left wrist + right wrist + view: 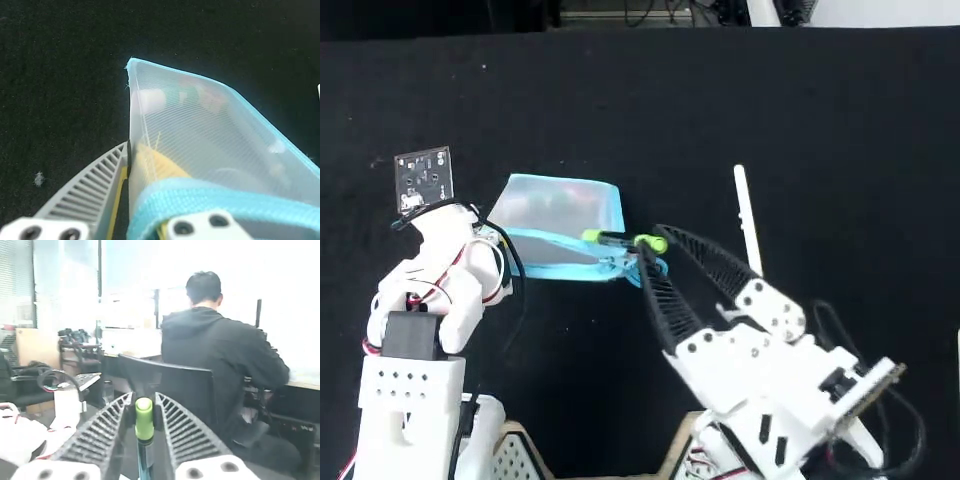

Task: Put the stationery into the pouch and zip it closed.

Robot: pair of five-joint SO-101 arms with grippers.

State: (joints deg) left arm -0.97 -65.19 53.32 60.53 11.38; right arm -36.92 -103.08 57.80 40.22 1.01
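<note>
The pouch [200, 130] is translucent, finely ribbed plastic, edged with a woven turquoise cloth band [200, 200]. Under the pouch, the tabletop [820, 110] looks matt black and slightly fuzzy. Beside the pouch, matt, ridged black plastic fingers [705, 262] grip a pen [144, 419] with a smooth, glossy green cap.

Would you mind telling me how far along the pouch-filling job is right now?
A few items already show through the pouch, which the left gripper holds at its edge. In hand: the right gripper grips a green-capped pen at the pouch's mouth. Left: the white stick on the table, then zipping.
</note>
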